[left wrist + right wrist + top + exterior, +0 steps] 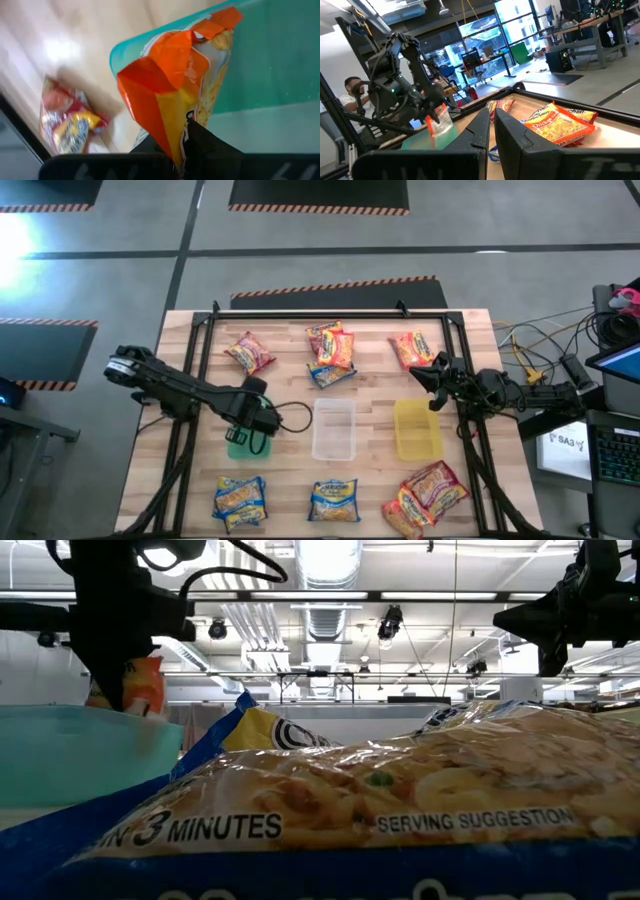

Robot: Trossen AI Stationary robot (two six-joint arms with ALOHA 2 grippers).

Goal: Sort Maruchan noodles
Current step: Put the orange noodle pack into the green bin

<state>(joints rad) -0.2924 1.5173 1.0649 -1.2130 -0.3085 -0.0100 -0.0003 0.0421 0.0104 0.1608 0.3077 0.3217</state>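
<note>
We saw the left tool (182, 150) clamped on an orange noodle packet (175, 85) above the green bin (270, 60), apparently to sort it there, while the right tool (490, 125) waited closed and empty over the counter's (380, 420) right side.

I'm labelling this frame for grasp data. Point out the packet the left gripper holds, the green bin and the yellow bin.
orange packet (170, 95), left wrist view, its crinkled middle.
green bin (280, 55), left wrist view, its inner wall.
yellow bin (417, 430), high view, its floor.
</note>
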